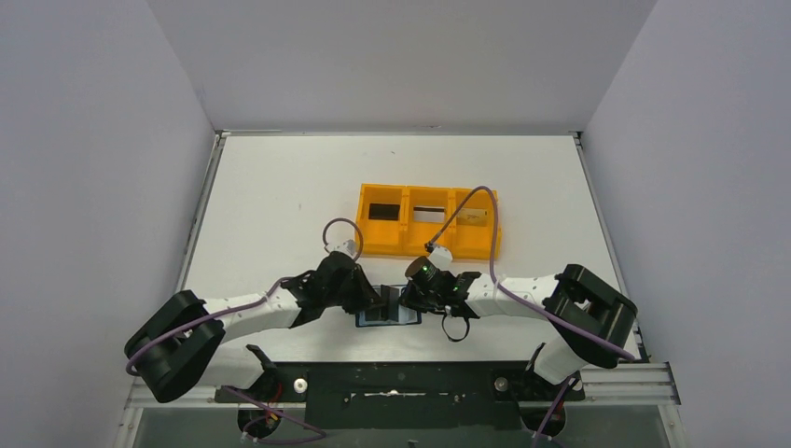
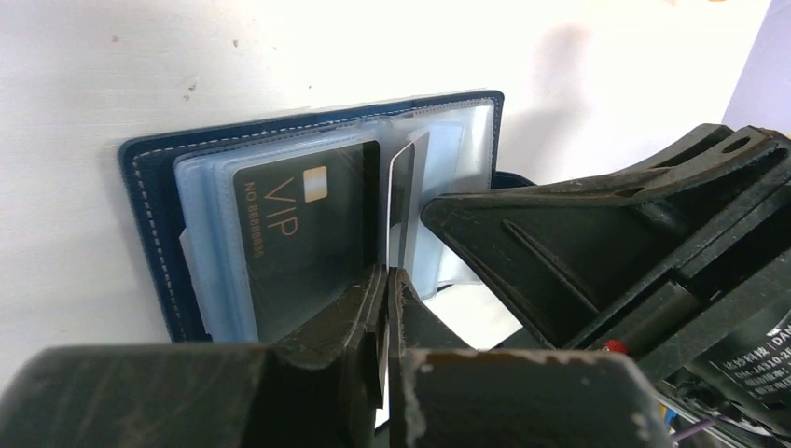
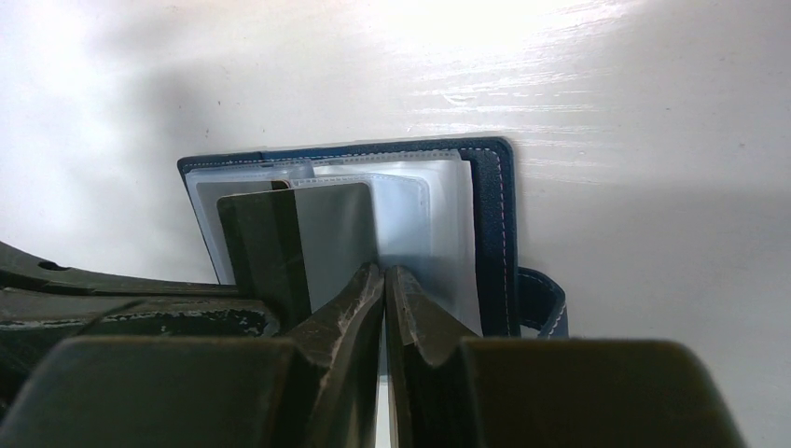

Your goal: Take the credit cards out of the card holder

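The left gripper [image 2: 384,280] had its fingers pressed together on the lower edge of a striped card [image 3: 312,233], which stood up on edge out of the open holder [image 2: 149,215]. The right wrist view showed that card's grey back with a dark stripe. The left wrist view showed it almost edge-on.

The right gripper [image 3: 383,278] also had its fingers together, with the tips at the edge of the clear sleeves [image 3: 415,210]. Whether they pinched a sleeve could not be told. From above, the 2 grippers met nearly tip to tip over the holder, the left one coming in from the left and the right one from the right.

Just beside the striped card, a dark VIP card [image 2: 298,243] with gold lettering lay flat in a sleeve. The navy holder lay open on the white desk [image 1: 280,187], and its small tab [image 3: 541,299] stuck out past 1 edge of the cover.

The holder sat near the desk's near edge, between the 2 arms. An orange tray [image 1: 392,245] with 3 compartments stood just beyond it on the far side, apart from it. A dark flat piece lay in the tray's left compartment and a beige one in the right.
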`<action>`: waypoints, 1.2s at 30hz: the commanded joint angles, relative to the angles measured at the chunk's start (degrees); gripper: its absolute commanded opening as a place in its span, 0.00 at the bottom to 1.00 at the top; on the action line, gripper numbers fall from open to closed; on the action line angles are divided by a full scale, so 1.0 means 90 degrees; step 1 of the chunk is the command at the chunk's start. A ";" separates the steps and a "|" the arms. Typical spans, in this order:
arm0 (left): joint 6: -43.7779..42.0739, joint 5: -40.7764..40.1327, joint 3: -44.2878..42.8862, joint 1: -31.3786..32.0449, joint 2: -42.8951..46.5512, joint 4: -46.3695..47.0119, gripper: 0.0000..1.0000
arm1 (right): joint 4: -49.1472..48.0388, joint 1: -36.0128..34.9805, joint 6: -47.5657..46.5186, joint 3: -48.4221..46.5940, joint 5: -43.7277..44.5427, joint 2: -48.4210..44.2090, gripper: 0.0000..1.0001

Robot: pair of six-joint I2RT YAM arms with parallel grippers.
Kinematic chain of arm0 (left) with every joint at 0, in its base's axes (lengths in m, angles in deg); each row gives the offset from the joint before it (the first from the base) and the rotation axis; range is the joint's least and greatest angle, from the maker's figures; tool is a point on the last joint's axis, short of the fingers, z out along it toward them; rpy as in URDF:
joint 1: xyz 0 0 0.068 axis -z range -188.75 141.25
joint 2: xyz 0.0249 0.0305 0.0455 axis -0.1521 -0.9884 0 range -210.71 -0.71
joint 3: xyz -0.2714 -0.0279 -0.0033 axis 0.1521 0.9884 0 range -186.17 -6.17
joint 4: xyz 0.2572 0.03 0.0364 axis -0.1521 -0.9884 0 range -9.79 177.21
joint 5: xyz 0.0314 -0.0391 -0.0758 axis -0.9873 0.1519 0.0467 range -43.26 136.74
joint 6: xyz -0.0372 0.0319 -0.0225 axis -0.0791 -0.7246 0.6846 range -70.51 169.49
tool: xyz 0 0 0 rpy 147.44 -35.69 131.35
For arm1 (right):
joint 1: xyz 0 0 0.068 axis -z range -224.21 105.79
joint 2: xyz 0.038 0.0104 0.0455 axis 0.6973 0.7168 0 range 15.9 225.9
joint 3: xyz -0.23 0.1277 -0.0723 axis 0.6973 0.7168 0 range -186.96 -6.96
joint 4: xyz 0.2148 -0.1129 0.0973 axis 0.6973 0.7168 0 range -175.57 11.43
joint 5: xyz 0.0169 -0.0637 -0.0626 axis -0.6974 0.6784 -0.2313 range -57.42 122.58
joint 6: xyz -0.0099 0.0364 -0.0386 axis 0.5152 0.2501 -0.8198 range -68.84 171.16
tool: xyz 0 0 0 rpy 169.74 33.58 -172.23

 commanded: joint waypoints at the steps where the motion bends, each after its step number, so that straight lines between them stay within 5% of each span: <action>1: -0.0213 0.0130 0.0134 -0.0332 0.0363 -0.0027 0.00 | 0.0497 0.0031 -0.0002 0.0203 0.0328 0.0012 0.07; 16: -0.1088 -0.0210 -0.0514 -0.0751 0.1400 -0.1738 0.00 | 0.1198 -0.0135 -0.0903 -0.0579 0.1052 -0.0585 0.16; 30: -0.1123 -0.0377 -0.0508 -0.0760 0.1799 -0.2009 0.00 | -0.0841 -0.0272 -0.1314 -0.0560 -0.0620 -0.0305 0.22; 36: -0.1110 -0.0342 -0.0526 -0.0766 0.1882 -0.2028 0.00 | -0.0056 -0.0251 -0.1214 -0.0861 -0.0544 0.0318 0.21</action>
